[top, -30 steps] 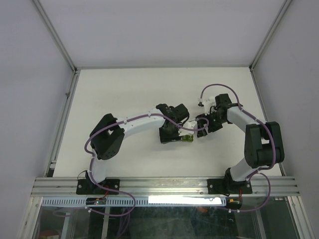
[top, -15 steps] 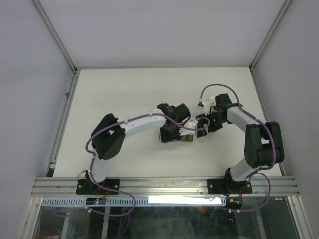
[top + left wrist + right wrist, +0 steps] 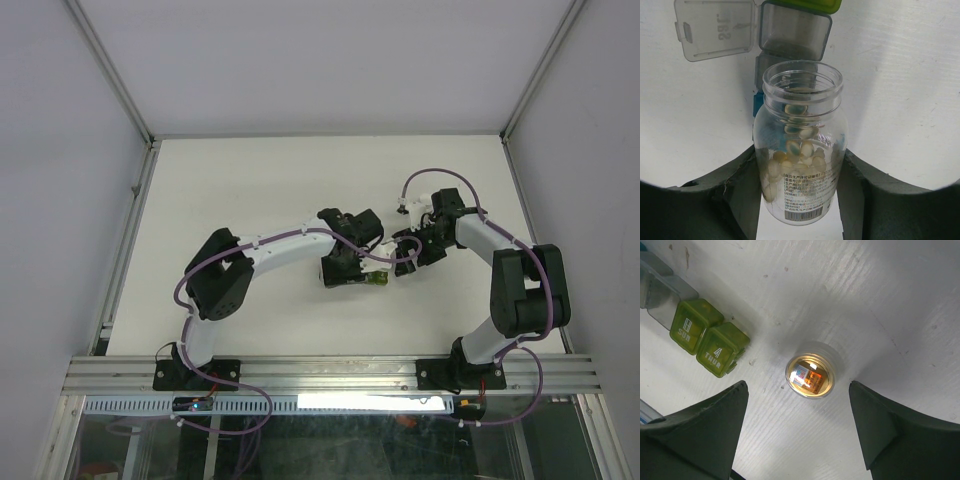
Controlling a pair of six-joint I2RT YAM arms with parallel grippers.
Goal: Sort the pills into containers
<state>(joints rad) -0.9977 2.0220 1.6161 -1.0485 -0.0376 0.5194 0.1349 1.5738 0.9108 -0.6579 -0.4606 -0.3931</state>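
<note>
- Top external view: the white table (image 3: pixel 250 180) carries both arms, and their wrists meet a little right of its middle.
- The left arm (image 3: pixel 270 250) reaches right and away from its base. The right arm (image 3: pixel 495 245) bends back toward the left.
- The left gripper (image 3: pixel 345 272) is clamped on a clear bottle (image 3: pixel 800 165), with one dark finger pressed on each side of the bottle's labelled body.
- The right gripper (image 3: pixel 407 258) has its jaws spread wide and holds nothing. In the right wrist view its fingers (image 3: pixel 705 425) stand well clear on either side of a small gold-and-clear cap (image 3: pixel 810 374).
- The containers (image 3: pixel 710 337) lie as a joined strip on the table between the two grippers. The strip's yellow-green end shows just right of the left gripper in the top view.
- In the left wrist view the strip runs away from the camera, partly hidden behind the clear bottle. A blue cell shows nearest and a grey cell beyond it, with the yellow-green cell at the far end.
- The clear bottle has no cap, and its open mouth sits over the strip.
- The gold-and-clear cap lies on the table, just right of the two green cells, whose lids are closed.
- A clear lid (image 3: pixel 715 27) is flipped open to the left of the grey cell.
- Pale yellow pills (image 3: pixel 795 150) lie inside the clear bottle.
</note>
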